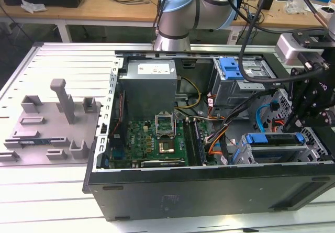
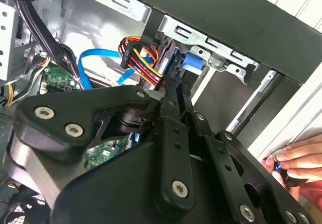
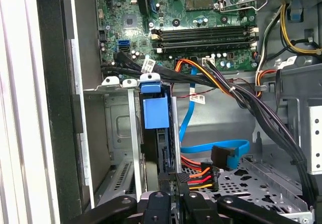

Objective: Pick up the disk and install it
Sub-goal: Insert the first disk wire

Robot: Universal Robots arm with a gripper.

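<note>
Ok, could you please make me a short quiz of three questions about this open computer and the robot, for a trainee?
1. True or false: the grey fixture stands inside the computer case.
2. Where is the disk? A) on the grey fixture; B) in a metal bay at the exterior view's right end of the case, close to the pincer; C) lying outside the case.
3. Which part of a person appears in the second wrist view?
Key: 1 false, it stands outside the case, at the exterior view's left. 2 B. 3 a hand.
</note>
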